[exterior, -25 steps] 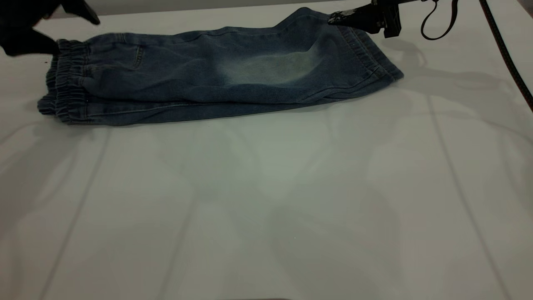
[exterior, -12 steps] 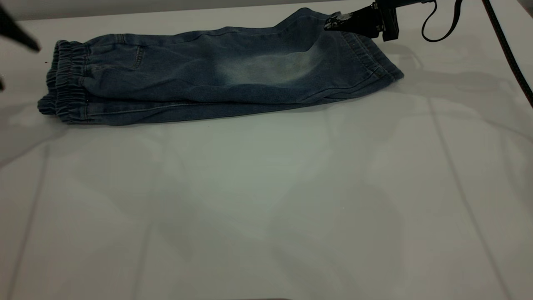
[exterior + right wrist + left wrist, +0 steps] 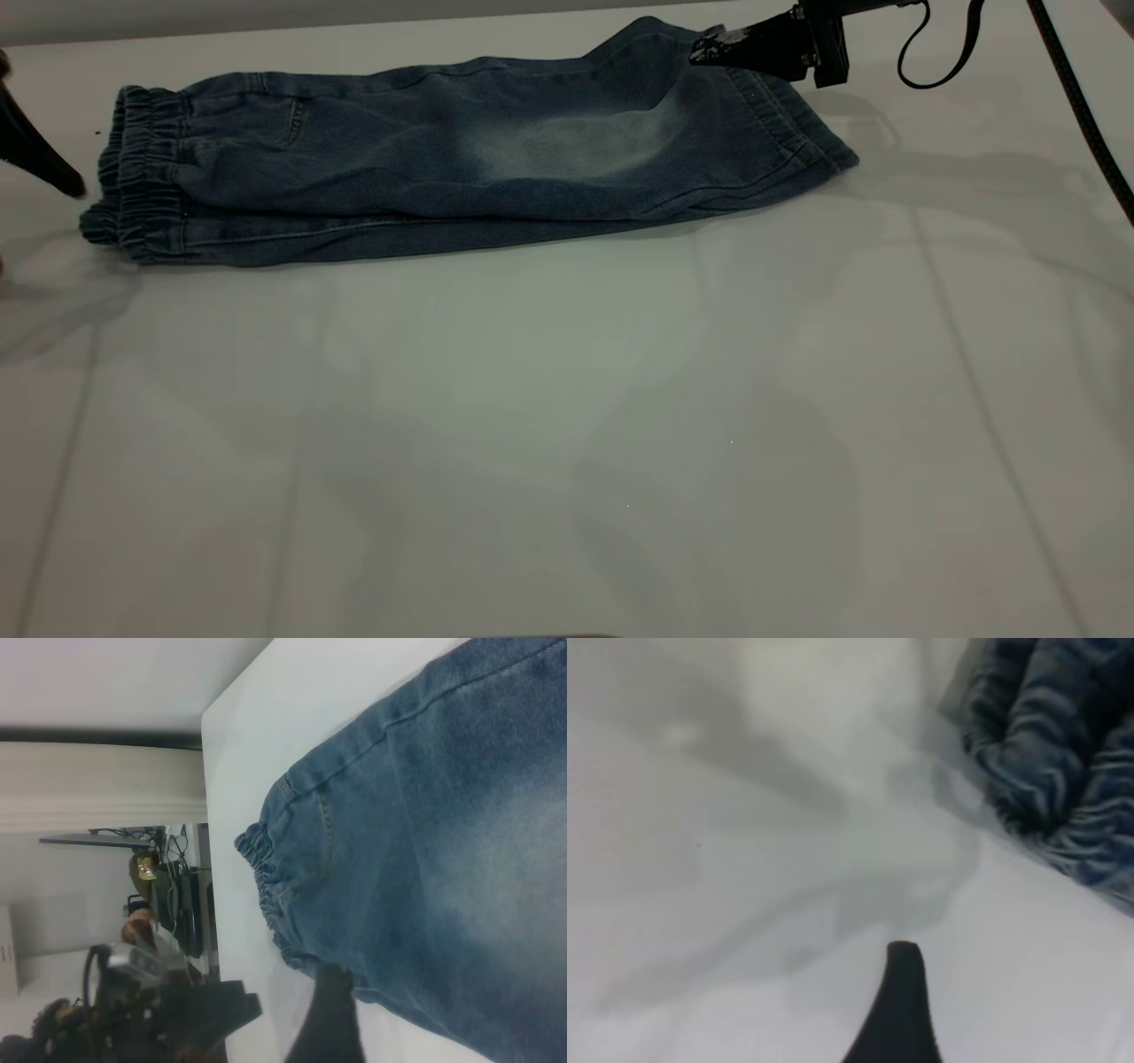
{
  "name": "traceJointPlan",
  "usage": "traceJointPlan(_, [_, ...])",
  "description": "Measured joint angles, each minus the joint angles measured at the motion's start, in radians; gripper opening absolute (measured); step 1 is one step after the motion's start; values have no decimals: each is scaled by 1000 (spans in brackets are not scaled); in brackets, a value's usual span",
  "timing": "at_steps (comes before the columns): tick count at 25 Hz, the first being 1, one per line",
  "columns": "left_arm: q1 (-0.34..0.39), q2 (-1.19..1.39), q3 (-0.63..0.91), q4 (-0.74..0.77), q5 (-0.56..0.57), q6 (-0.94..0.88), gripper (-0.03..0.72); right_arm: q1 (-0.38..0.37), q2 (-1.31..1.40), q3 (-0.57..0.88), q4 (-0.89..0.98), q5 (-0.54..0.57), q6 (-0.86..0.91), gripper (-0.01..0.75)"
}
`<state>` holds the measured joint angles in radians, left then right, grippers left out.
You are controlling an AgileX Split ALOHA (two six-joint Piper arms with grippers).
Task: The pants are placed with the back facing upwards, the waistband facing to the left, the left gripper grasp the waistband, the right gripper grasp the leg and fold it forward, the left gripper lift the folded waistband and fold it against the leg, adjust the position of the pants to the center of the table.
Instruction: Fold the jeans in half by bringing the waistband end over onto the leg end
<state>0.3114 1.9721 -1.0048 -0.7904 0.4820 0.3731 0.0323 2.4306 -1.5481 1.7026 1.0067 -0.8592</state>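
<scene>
**Pants folded once lengthwise; waistband pickup comes next**

Left gripper (image 3: 40,164): only one dark pointed fingertip shows at the exterior view's left edge, just beside the waistband (image 3: 142,168) and apart from it. Your wrist camera shows a single finger (image 3: 899,1010) over bare table (image 3: 567,425), the ruched band off to one side. It has hold of nothing; how wide it stands you cannot tell.

Right gripper (image 3: 709,49): low at the far right corner of the pants (image 3: 478,168), tips at or on the leg (image 3: 576,142) near its stitched hem. Whether it is pinching cloth or merely resting there you cannot tell.

Pants: lying at the far side of the table, waistband to the left, hem to the right, pale faded oval upward. A second layer shows along the near edge, so the lengthwise fold looks done.

Judged step: left gripper takes the waistband and carries it over to the leg.

- Come in low, one finger sliding under the band, the other over it.
- Catch both layers; the gathered elastic is thick, so bite deep, near the middle of the band's run.
- Lift only enough to clear the denim, then travel toward the hem.
- Risk: a corner grab lets the lower layer drop and skews the fold.
- Centring on the table comes last.
</scene>
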Motion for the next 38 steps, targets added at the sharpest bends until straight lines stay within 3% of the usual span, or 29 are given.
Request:
traceJointPlan(11, [-93,72,0,-211,-144,106,589,0,0,0,-16,1,-1,539])
traceJointPlan(28, [-96,153,-11,-285,-200,93,582,0,0,0,-19,1,-1,539])
traceJointPlan(35, [-99,158,-11,-307,-237,95,488,8,0,0,-20,-3,-9,539])
traceJointPlan(38, [-99,162,-11,-332,-252,109,366,32,0,0,-50,-7,-16,539])
